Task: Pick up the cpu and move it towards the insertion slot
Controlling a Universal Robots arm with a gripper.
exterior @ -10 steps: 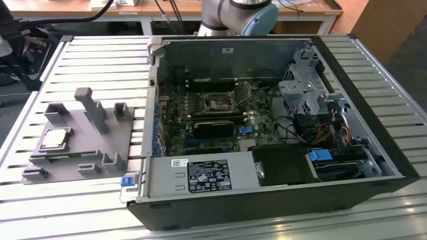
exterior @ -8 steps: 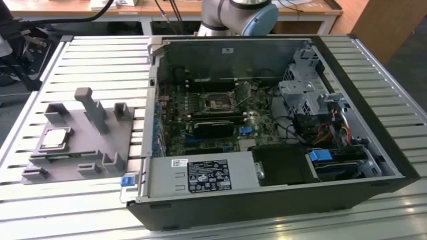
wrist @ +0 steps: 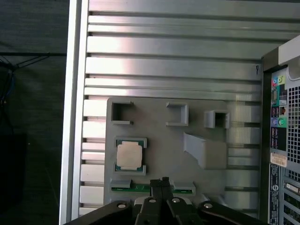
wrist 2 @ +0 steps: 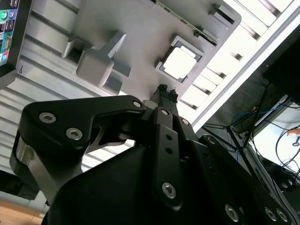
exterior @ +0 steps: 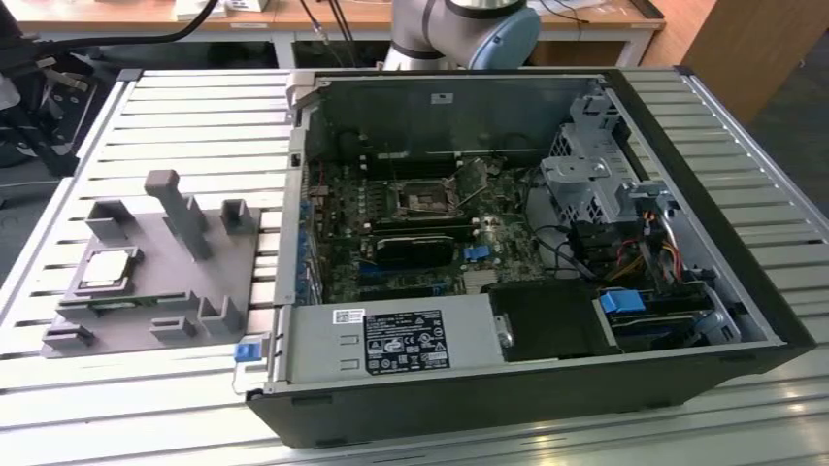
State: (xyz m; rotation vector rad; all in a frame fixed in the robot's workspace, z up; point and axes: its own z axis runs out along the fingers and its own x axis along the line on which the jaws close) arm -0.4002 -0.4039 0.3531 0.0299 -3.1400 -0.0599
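1. Second wrist view has the pincer (wrist 2: 166, 89) pressed together and empty above the grey holder (wrist 2: 136, 28), near the cpu (wrist 2: 180, 63), which lies flat in its recess.
2. Risk: closed tips could strike the chip's top or catch the green strip board (wrist: 136, 189) just beside it.
3. Room: the holder's upright post (exterior: 179, 218) stands near the cpu. The insertion slot (exterior: 422, 199) sits deep inside the case (exterior: 518, 398), walled in and flanked by memory slots.

You see the cpu (wrist: 129, 155) silvery on top, with a thin green rim. The holder (exterior: 155, 280) is plain grey. The table (exterior: 194, 116) shows silver stripes. The computer case (exterior: 518, 403) is black, its clip (exterior: 623, 302) blue. The gripper (wrist 2: 166, 89) is black.
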